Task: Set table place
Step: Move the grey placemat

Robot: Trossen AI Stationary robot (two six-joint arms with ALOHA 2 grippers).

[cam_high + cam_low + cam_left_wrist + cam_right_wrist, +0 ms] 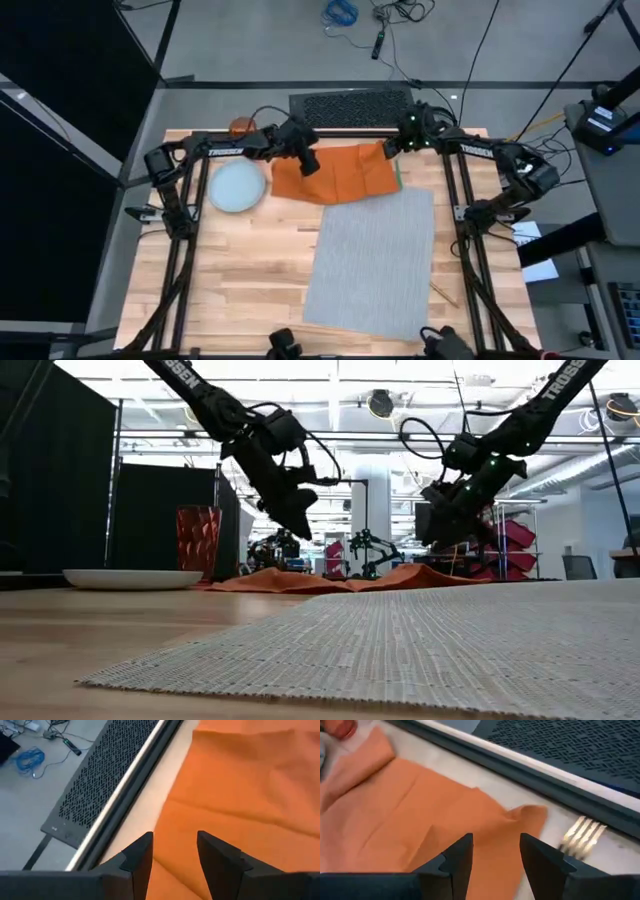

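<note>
The orange napkin lies rumpled on the table at its far middle, its near edge just over the far end of the grey placemat. The pale-blue plate sits to the napkin's left, with the orange tumbler behind it. A gold fork lies by the napkin's far right corner, its handle along the cloth's right edge. My left gripper hangs open above the napkin's far left part. Over the far right corner my right gripper is open too. In the low view both grippers are clear of the cloth.
A black perforated panel runs along the table's far edge, just behind the napkin. A thin gold piece lies on the wood to the right of the placemat. Bare wood lies to the placemat's left, toward the near edge.
</note>
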